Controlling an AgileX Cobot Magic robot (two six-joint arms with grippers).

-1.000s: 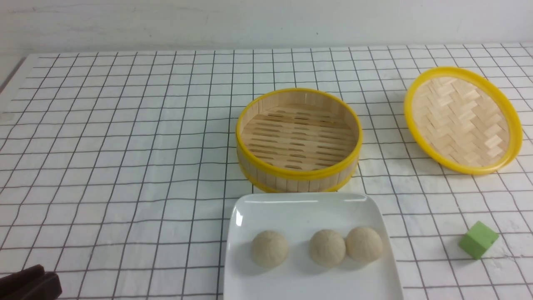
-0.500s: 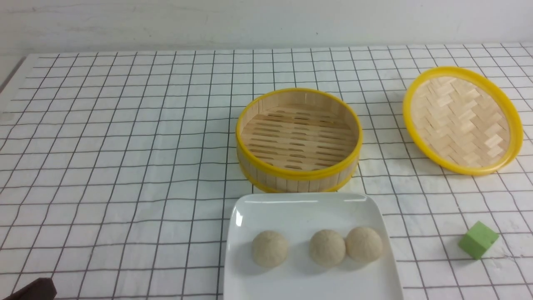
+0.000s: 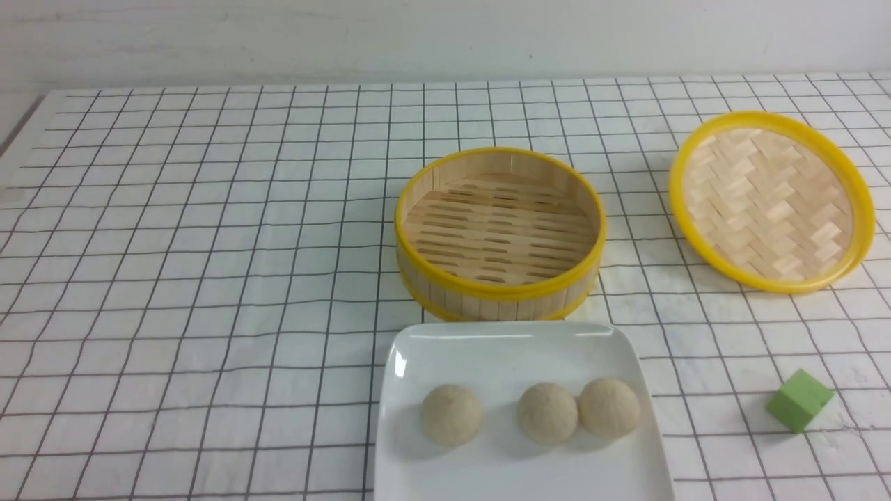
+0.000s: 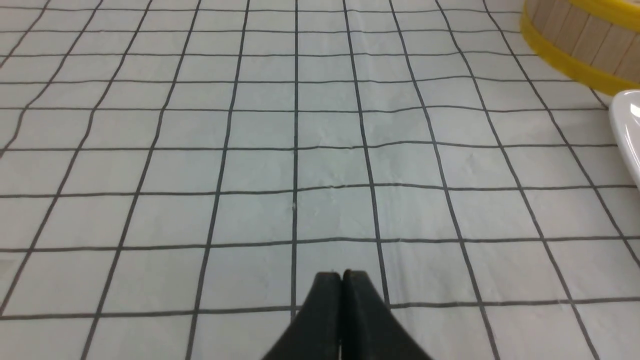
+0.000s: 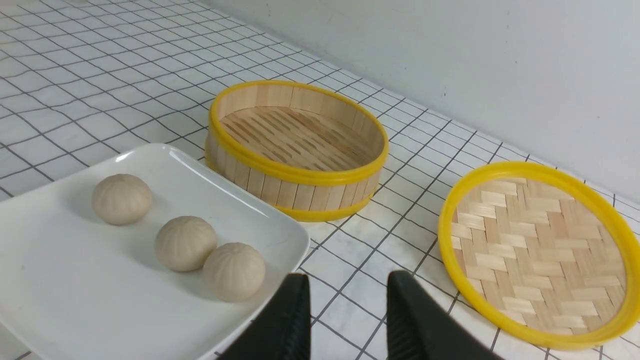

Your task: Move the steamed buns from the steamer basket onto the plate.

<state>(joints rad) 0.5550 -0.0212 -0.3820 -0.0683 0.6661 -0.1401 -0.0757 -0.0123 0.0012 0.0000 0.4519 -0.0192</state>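
At six o'clock on the bench: the plate (image 3: 515, 480), white and glossy, its near edge cut off by the front view's border.
On the plate: three steamed buns, round and beige. The left bun (image 3: 451, 415) sits apart, towards nine o'clock of the other two; the middle bun (image 3: 547, 414) and the right bun (image 3: 609, 408) sit side by side, touching.
At twelve o'clock from the plate: the steamer basket (image 3: 498, 296), upright and just beside the plate's far rim, its slatted floor bare.
At two o'clock: the woven lid (image 3: 773, 202), yellow-rimmed, lying well apart from the plate, with the herringbone weave showing.
At four o'clock: the green cube (image 3: 800, 401), near the plate's right side, below the lid in the front view.
Under everything: the bench (image 3: 209, 278), white with a dark grid; a pale wall (image 3: 445, 42) stands behind it at twelve o'clock.
Left claw (image 4: 345, 290): closed, fingertips together, gripping nothing, above the gridded surface.
Right claw (image 5: 345, 280): open, fingers apart, with nothing between them.
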